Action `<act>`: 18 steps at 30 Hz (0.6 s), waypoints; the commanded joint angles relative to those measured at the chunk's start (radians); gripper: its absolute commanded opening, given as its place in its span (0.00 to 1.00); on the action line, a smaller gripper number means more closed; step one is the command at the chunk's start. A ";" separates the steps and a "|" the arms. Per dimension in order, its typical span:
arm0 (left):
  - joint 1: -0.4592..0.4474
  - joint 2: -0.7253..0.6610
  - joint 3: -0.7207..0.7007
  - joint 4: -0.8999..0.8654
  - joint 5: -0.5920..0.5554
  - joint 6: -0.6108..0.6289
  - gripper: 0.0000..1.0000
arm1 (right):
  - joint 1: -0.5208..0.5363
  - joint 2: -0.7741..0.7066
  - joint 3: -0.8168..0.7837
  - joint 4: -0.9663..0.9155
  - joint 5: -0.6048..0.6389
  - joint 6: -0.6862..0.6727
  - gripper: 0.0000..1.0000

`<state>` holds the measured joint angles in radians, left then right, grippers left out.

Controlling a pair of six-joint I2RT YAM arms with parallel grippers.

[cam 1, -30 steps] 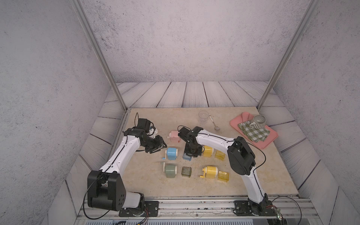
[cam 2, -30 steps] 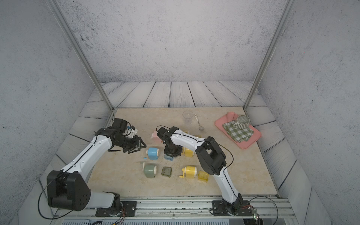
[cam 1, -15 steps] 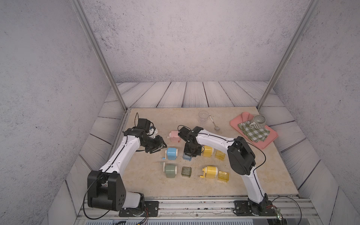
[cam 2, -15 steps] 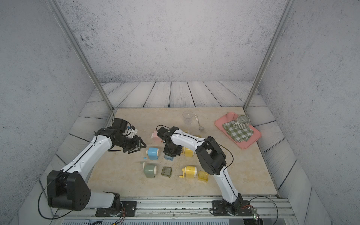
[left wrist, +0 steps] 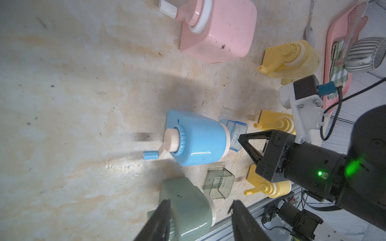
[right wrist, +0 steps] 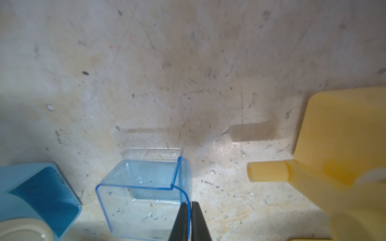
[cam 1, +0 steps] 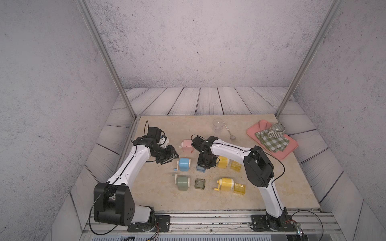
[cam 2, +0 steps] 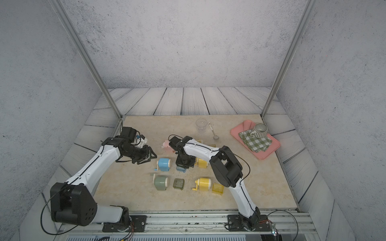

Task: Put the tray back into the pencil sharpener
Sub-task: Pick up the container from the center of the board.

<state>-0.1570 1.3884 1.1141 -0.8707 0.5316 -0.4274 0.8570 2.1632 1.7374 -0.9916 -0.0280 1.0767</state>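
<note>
Halfway: my right gripper [right wrist: 190, 205] clamped the clear blue plastic tray [right wrist: 142, 187], not yet inside its blue plastic sharpener [left wrist: 198, 141]; left gripper [left wrist: 200, 202] gaped empty.

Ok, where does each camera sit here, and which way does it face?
Top views: high at the front, looking down and back over the table; left arm and right arm show in both.
Left wrist: on the left arm, facing the blue sharpener past the open left gripper; the right gripper shows too.
Right wrist: on the right arm, close above the table; the right gripper pinches a wall of the blue tray.
Shared: both wrist views show that tray.
</note>
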 commanded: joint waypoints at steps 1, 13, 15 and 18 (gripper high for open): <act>0.007 -0.003 0.000 -0.001 0.010 0.001 0.51 | -0.005 0.014 -0.001 -0.030 0.008 -0.002 0.06; 0.008 0.034 0.012 0.046 0.058 0.019 0.62 | 0.000 0.020 0.178 -0.256 0.069 -0.129 0.03; 0.008 0.046 -0.001 0.076 0.075 0.014 0.62 | 0.001 0.036 0.200 -0.264 0.058 -0.139 0.03; 0.007 0.070 -0.007 0.101 0.086 0.016 0.62 | 0.005 0.060 0.228 -0.270 0.037 -0.148 0.03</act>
<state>-0.1570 1.4357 1.1145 -0.8062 0.5873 -0.4198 0.8574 2.1822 1.9457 -1.2057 0.0162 0.9558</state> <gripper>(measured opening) 0.622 0.050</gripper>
